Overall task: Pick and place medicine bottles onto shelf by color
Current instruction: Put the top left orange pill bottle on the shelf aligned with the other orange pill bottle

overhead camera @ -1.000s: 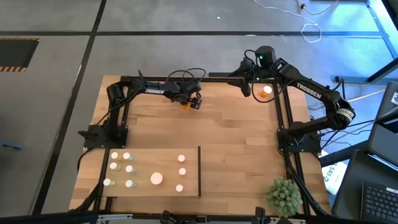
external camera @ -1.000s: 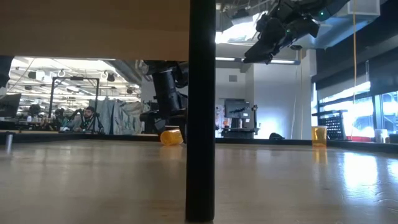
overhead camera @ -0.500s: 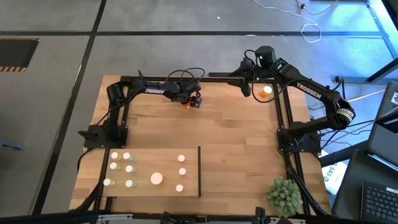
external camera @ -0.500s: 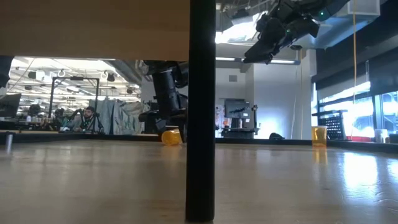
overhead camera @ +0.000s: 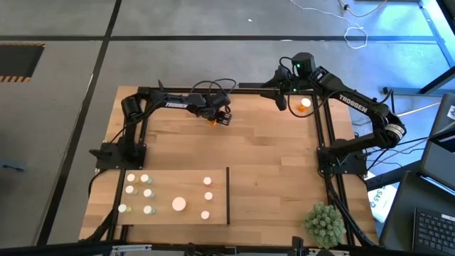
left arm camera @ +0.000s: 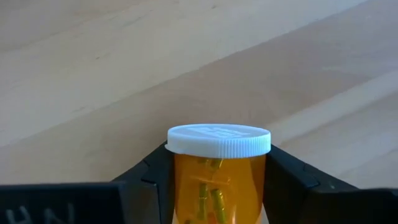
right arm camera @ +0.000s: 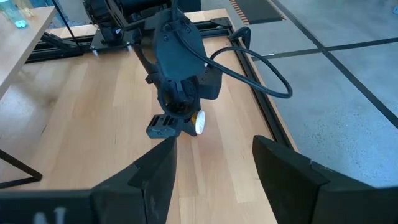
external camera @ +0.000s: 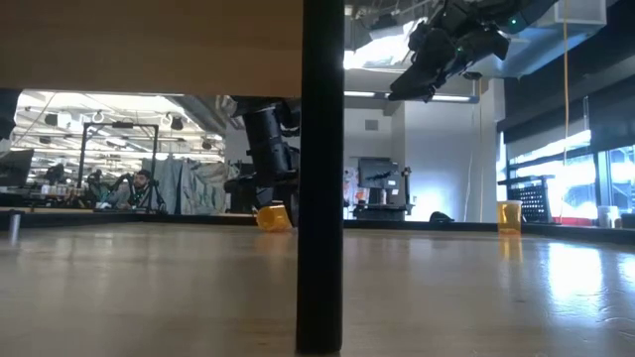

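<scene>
Only writing I can actually read is "TROSSEN" in white on both arms in the high view. The orange bottle's (left arm camera: pixel 217 180) white cap has raised lettering on top in the left wrist view, but I can't make out what it says.

Left gripper (overhead camera: pixel 217 118) is down at the table (overhead camera: pixel 270 153), around 12 o'clock from the table's centre, near the far edge. In its wrist view the two dark fingers (left arm camera: pixel 155 180) sit right up against both sides of the orange bottle, so it looks clamped on it, or as good as. The bottle lies on its side with the cap pointing away from the wrist. You can see yellowish pills through the body. In the low view the same bottle shows as an orange blob on the tabletop just under the gripper.

Right gripper (overhead camera: pixel 282 99) hangs up in the air at roughly 1 o'clock, near the far right corner. Its fingers (right arm camera: pixel 283 165) stand apart with nothing between them, and its camera looks across at the left arm. A second orange bottle (overhead camera: pixel 305 104) stands just beside it by the right rail, untouched.

The shelf (overhead camera: pixel 170 195) lies at about 7 o'clock, with a thin dark divider (overhead camera: pixel 227 195) along its right end. Nine bottles stand on it: six small ones (overhead camera: pixel 147 193) bunched at the left end and three more (overhead camera: pixel 207 197) near the divider, with one wide white cap (overhead camera: pixel 178 204) between the groups. A spiky green plant ball (overhead camera: pixel 325 222) sits at 5 o'clock.
</scene>
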